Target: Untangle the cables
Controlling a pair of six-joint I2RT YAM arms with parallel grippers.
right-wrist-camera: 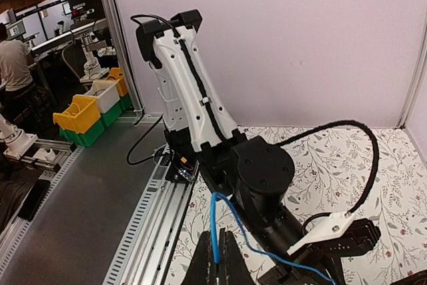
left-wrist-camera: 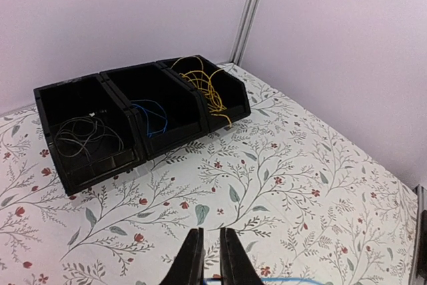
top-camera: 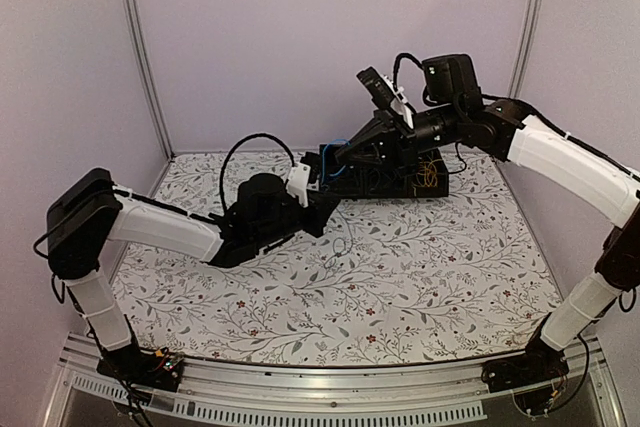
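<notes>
My right gripper (right-wrist-camera: 217, 261) is shut on a blue cable (right-wrist-camera: 213, 221); the cable loops up from the fingers and trails down to the right, under the left arm's wrist. From above, the right gripper (top-camera: 323, 165) holds it in front of the black bins (top-camera: 400, 189). My left gripper (left-wrist-camera: 211, 258) hovers well above the table, jaws a narrow gap apart, and the blue cable (left-wrist-camera: 293, 278) crosses at their root. The three-part bin (left-wrist-camera: 100, 165) holds whitish cables (left-wrist-camera: 83, 135), a blue cable (left-wrist-camera: 152, 115) and yellow cables (left-wrist-camera: 205, 85).
The left arm (right-wrist-camera: 200, 98) stands close under the right gripper. A metal rail (right-wrist-camera: 147, 218) runs along the table's near edge. Pale walls and corner posts (left-wrist-camera: 248, 11) close in the floral table (left-wrist-camera: 300, 165). Yellow and green crates (right-wrist-camera: 87, 115) sit outside the cell.
</notes>
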